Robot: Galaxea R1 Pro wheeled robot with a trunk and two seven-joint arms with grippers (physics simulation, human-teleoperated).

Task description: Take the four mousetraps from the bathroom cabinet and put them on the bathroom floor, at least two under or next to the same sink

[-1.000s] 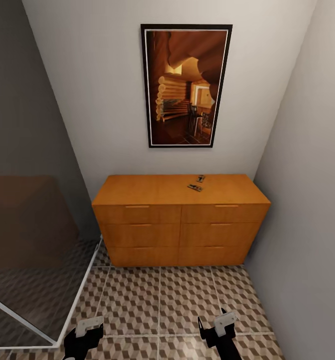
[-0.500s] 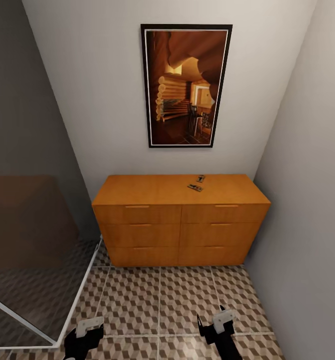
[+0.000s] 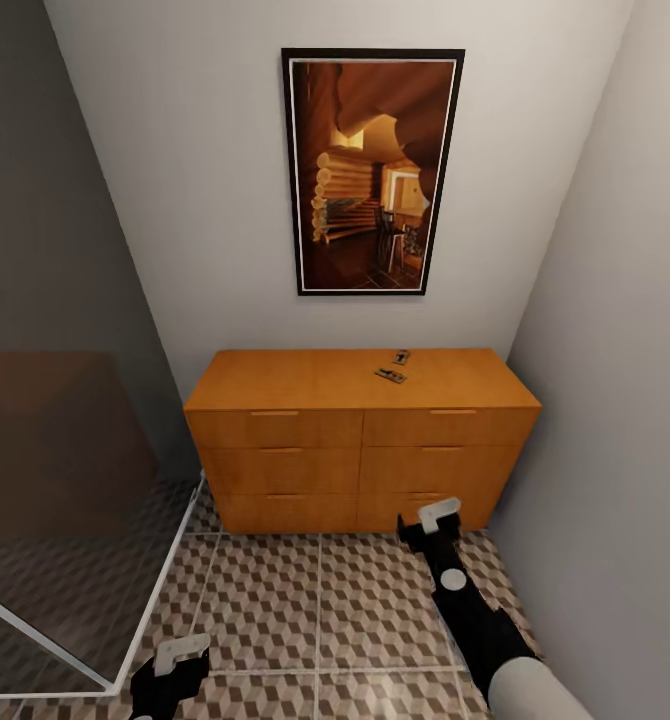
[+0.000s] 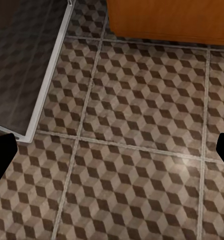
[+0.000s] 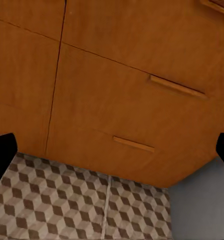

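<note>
The bathroom floor (image 3: 305,600) of cube-pattern tile runs from your base to the foot of the cabinet (image 3: 360,450), which stands against the back wall below a framed picture (image 3: 372,170). A glass shower partition (image 3: 65,480) borders the floor on your left; a plain wall closes the right side.

Two mousetraps lie on the cabinet top, right of its centre. The nearer mousetrap (image 3: 389,376) has its long axis running roughly left to right, slightly skewed. The farther mousetrap (image 3: 402,356) sits just behind it, apart from it, and is too small to give its axis with confidence. The other two traps cannot be located from these views.

The right gripper (image 3: 430,528) is extended low, in front of the bottom right drawer; its wrist camera faces the drawer fronts and bar handles (image 5: 177,86). The traps lie above and beyond it, almost in line with it from side to side. The left gripper (image 3: 175,665) hangs over bare tile, well off to the left.

You are nearer with the right arm: raise it past the cabinet edge, then reach inward.

Both grippers are spread wide and empty: each wrist view shows dark fingertips (image 4: 1,160) (image 5: 2,152) at opposite margins.
</note>
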